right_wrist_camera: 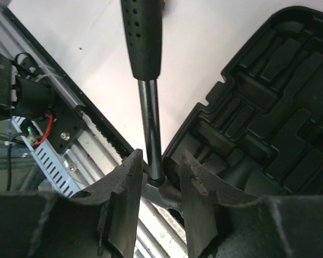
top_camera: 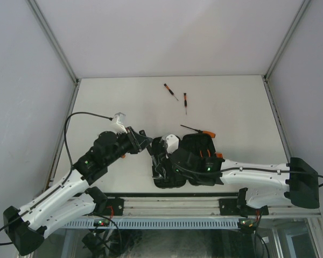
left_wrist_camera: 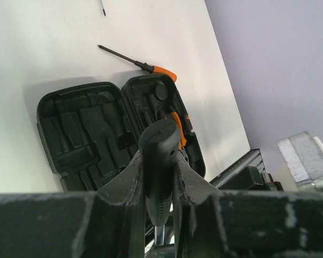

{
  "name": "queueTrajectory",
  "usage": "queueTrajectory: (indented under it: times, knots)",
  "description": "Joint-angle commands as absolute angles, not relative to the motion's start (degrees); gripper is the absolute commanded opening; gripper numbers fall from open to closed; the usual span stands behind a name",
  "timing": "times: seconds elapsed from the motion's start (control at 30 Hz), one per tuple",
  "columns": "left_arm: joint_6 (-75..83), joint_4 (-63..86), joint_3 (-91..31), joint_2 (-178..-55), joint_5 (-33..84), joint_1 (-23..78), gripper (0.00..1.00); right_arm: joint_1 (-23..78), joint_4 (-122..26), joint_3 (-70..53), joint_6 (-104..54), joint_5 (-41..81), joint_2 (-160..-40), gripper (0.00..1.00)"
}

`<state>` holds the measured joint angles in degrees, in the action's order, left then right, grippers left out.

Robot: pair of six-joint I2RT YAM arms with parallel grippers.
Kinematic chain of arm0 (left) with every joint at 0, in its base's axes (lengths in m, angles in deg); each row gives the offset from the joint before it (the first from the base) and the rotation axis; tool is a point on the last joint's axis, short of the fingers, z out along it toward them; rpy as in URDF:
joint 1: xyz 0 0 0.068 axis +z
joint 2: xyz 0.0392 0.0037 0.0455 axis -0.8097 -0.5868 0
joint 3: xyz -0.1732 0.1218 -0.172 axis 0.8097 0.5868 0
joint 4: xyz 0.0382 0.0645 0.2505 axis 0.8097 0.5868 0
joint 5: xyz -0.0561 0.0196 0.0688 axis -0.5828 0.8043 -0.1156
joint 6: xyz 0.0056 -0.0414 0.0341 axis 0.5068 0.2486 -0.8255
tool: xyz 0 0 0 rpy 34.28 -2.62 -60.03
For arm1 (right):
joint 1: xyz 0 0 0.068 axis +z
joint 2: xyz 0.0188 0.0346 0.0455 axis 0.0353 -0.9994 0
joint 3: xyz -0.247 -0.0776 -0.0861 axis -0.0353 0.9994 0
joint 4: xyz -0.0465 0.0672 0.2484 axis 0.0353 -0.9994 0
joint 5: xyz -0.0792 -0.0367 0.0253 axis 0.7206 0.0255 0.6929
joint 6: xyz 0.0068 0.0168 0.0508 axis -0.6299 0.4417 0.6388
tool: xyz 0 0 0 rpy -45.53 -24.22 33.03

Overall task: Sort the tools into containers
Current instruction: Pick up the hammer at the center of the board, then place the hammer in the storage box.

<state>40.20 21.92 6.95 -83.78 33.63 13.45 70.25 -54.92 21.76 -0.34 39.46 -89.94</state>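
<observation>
Left tool [left_wrist_camera: 160, 161] clamps the black perforated grip of the small steel-shafted hammer [right_wrist_camera: 149, 118] over the open black moulded plastic case [left_wrist_camera: 81, 129] at the near edge of the white surface [left_wrist_camera: 43, 43]; the right tool [right_wrist_camera: 160, 174], astride the shaft and not closed, should seat squarely before any release.

We note the hammer [right_wrist_camera: 144, 37]: grip matt black, dimpled, rubbery-looking; shaft glossy bare metal. The tool case [left_wrist_camera: 75, 129] is matt black moulded plastic. The screwdriver [left_wrist_camera: 137, 63] has a dark shaft and an orange plastic handle. The tabletop [top_camera: 124, 102] is smooth matt white. On the right gripper [right_wrist_camera: 157, 166], the fingers [right_wrist_camera: 124, 199] are black, rough and scuffed grey.
</observation>
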Motion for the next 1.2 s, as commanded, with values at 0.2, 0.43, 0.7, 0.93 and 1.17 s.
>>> queueTrajectory:
  times: [0.2, 0.43, 0.7, 0.93, 1.17]
  knots:
    - [40.82, 19.03, 2.77, -83.34, 33.65, 13.68, 0.0, 71.28, -56.46, 18.88, 0.07, 44.59, -91.2, 0.18]
    - [40.38, 20.08, 1.93, -84.49, 32.73, 13.73, 0.08, 71.28, -56.46, 18.85, 0.9, 45.25, -90.1, 0.0]
    - [40.08, 20.59, 1.83, -83.6, 33.12, 13.73, 0.45, 70.48, -57.01, 18.92, 2.98, 45.31, -88.65, 0.0]
    - [39.7, 21.95, 1.92, -82.2, 34.51, 13.73, 0.58, 68.51, -59.31, 20.16, 7.17, 47.12, -86.29, 0.0]
    - [38.27, 22.68, 3.24, -81.53, 37.11, 13.73, 0.59, 64.87, -65.01, 25.0, 10.86, 48.34, -79.69, 0.0]
